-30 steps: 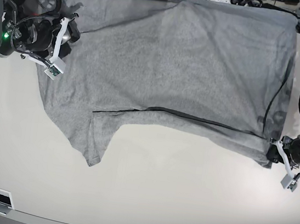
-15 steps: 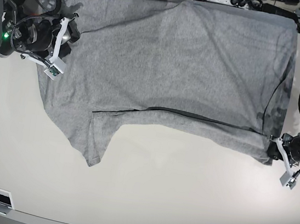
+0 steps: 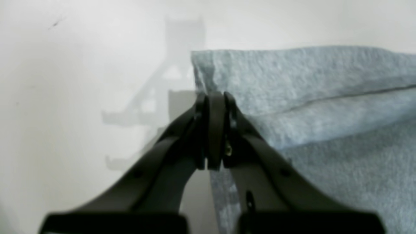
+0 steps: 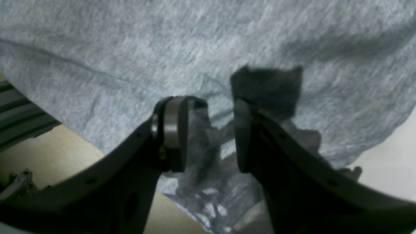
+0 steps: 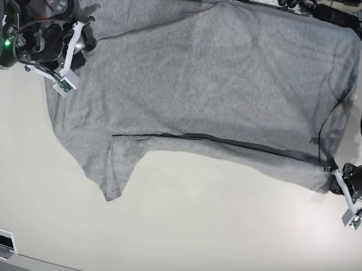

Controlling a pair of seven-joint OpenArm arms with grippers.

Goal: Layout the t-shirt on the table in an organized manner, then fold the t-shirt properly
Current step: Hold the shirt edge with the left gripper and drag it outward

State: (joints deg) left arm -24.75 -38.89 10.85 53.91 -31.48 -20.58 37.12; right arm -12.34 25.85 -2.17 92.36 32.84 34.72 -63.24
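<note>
A: Where is the t-shirt [image 5: 215, 80] lying?

B: It is lying spread on the bench [image 5: 174, 241], its far edge hanging over the back.

A: And the claws?

B: The left claw [image 3: 211, 100] is pinching the shirt's corner tightly. The right claw [image 4: 209, 133] is standing half apart, with bunched cloth lying between its fingers [image 4: 172, 130].

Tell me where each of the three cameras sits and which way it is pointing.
Base: overhead, looking down on the t-shirt spread on the table; both arms show at the sides.
Left wrist: on the left arm, looking along its shut end effector, which pinches the shirt's edge.
Right wrist: on the right arm, looking past its parted end effector at bunched cloth.
Shared: all three show the shirt; base and left wrist share that pinched corner.
</note>
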